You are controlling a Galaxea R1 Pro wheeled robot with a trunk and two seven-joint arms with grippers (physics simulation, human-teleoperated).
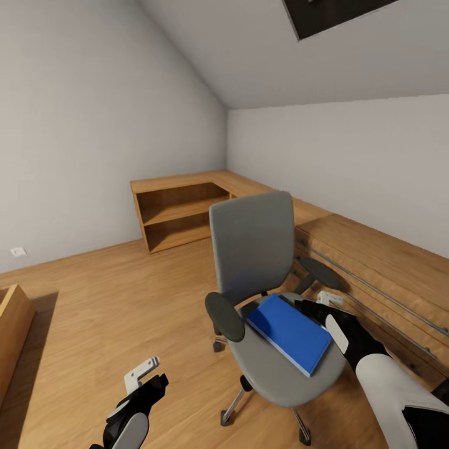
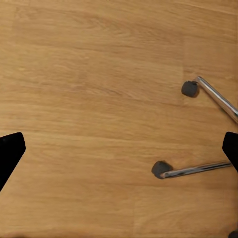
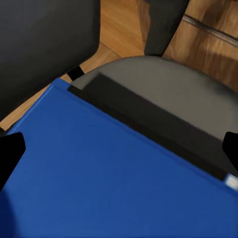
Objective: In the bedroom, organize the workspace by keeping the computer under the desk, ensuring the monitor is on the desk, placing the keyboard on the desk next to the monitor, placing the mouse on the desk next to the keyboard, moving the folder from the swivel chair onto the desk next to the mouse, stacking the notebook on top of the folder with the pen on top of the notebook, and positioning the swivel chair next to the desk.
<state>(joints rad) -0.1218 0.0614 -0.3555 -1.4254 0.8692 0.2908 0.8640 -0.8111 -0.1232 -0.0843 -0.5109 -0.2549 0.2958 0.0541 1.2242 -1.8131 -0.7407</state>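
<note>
Reaching my right gripper (image 1: 312,307), jaws spread wide and empty, over the blue folder (image 1: 289,332) lying diagonally on the swivel chair (image 1: 252,246) seat at lower center; the left gripper (image 1: 146,377) is hanging farther off.

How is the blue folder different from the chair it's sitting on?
The folder is bright blue; the chair is grey with black armrests. The folder is flat and thin, lying on the seat, while the chair stands tall on wheeled metal legs. The folder is much smaller, covering only part of the seat. Both sit beside the wooden desk.
</note>
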